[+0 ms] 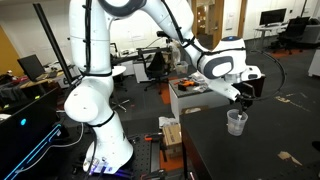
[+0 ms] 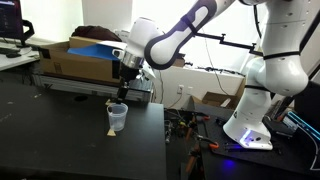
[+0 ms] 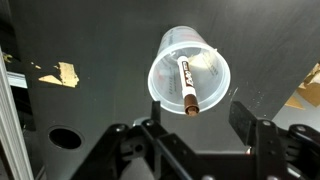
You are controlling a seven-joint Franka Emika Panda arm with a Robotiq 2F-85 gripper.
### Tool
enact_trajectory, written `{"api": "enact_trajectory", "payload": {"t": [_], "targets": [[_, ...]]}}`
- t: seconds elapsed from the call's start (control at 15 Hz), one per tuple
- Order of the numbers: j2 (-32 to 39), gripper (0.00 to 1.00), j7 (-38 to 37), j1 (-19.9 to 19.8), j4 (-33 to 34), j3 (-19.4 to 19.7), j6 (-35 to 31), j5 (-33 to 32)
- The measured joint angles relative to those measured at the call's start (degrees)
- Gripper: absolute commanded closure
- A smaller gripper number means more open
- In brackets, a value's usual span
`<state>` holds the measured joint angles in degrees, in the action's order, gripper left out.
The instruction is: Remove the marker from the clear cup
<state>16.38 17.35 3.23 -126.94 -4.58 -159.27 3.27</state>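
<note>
The clear cup [image 3: 190, 66] stands upright on the dark table, seen from above in the wrist view. The marker [image 3: 188, 86] leans inside it, white-labelled body with a brown end sticking over the near rim. My gripper [image 3: 198, 122] is open, its two fingers apart just above the cup's near rim, holding nothing. In both exterior views the gripper [image 1: 240, 97] [image 2: 121, 90] hangs right over the cup [image 1: 236, 122] [image 2: 117, 118].
The dark table [image 3: 90, 40] has scraps of tan tape [image 3: 62, 73] and a round hole [image 3: 62, 137] left of the cup. A long box with cardboard [image 2: 85, 62] stands behind the cup. More tape patches [image 1: 290, 157] lie on the table.
</note>
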Motion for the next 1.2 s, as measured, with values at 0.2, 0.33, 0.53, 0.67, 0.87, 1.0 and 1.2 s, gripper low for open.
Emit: {"api": "enact_trajectory", "payload": {"t": [0.2,0.33,0.53,0.67,0.87,1.0,1.2], "targets": [[1.39,0.34,0.0,-0.2,0.57,0.0,0.0,-0.35],[2.34,0.35,-0.01,-0.35,0.75,0.01,0.0,-0.81],[3.6,0.36,-0.01,-0.39,0.79,0.0,0.0,-1.35],[4.3,0.38,-0.01,-0.39,0.8,-0.11,0.0,-1.54],[5.06,0.41,0.01,-0.48,1.21,-0.63,-0.01,-1.56],[5.34,0.42,0.08,-0.59,2.0,-1.15,-0.01,-1.55],[5.62,0.45,0.09,-0.75,3.18,-1.86,-0.01,-1.55]]}}
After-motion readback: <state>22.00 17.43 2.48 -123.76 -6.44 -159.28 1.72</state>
